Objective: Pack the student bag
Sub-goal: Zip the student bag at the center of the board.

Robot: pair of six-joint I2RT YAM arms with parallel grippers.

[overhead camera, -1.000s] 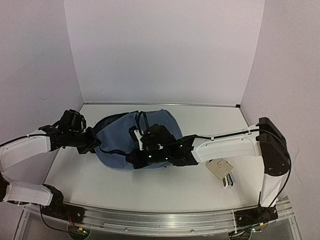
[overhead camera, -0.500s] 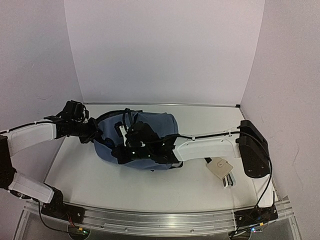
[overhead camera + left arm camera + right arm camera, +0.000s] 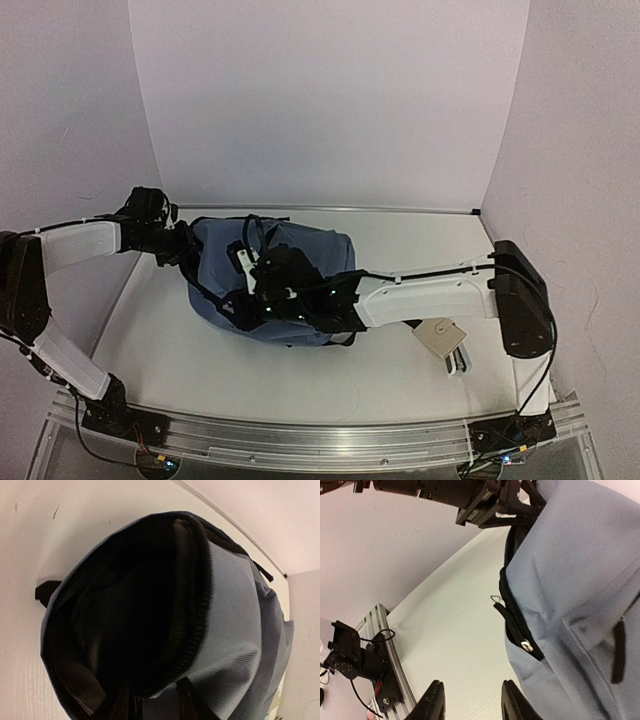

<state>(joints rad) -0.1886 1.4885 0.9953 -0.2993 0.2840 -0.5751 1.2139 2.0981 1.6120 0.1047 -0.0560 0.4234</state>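
Zero items visible inside the soft slate-blue fabric backpack (image 3: 318, 248); packing judged barely begun, with filling and zipping both left to do. Lying on its side left of centre on the white counter (image 3: 200, 370), mouth turned leftward. Left pincer (image 3: 183, 248) opening at the mouth's rim; right pincer (image 3: 472, 702) spread apart, gripping nothing, just beside the bag's front. Dark hollow interior shown only by the left wrist; small tan square piece (image 3: 440, 337) out on the counter shown only from above.

Robotics lab booth: plain white backdrop walls (image 3: 330, 100), white table (image 3: 180, 350), aluminium rail (image 3: 320, 435) along its near edge.
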